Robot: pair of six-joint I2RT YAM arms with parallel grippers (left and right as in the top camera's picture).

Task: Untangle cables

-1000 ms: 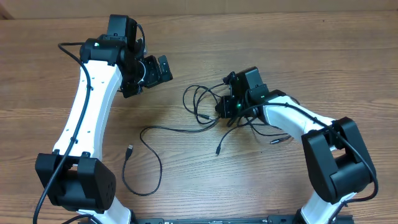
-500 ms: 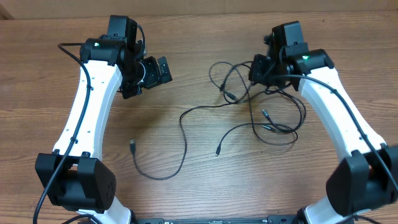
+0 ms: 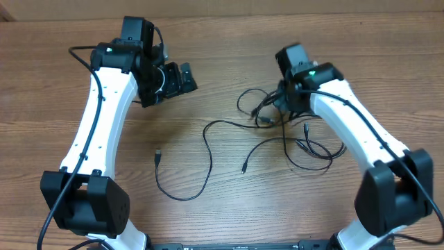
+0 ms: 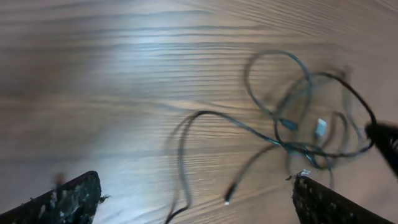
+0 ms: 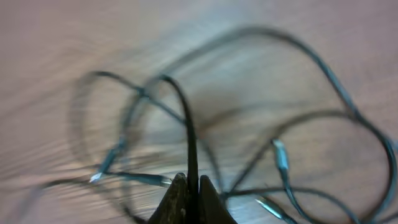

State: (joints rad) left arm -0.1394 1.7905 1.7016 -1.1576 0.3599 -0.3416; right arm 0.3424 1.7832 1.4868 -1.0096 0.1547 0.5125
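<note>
Three thin black cables [image 3: 277, 132] lie tangled on the wooden table, right of the middle. One long strand [image 3: 208, 156] runs left from the tangle to a loop and a plug [image 3: 159, 155]. My right gripper [image 3: 281, 101] is shut on a strand of the cables [image 5: 189, 143] at the tangle's top, with loops and plugs hanging around it. My left gripper [image 3: 173, 80] is open and empty, raised at the back left, well apart from the cables. The tangle also shows blurred in the left wrist view [image 4: 298, 118].
The wooden table [image 3: 222, 208] carries nothing else. The two white arms stand at the left and right sides, their bases at the front edge.
My right gripper swung out to the back right with the cables, then came a little back left and down. The tangle and long strand were dragged right. The left arm barely moved.
</note>
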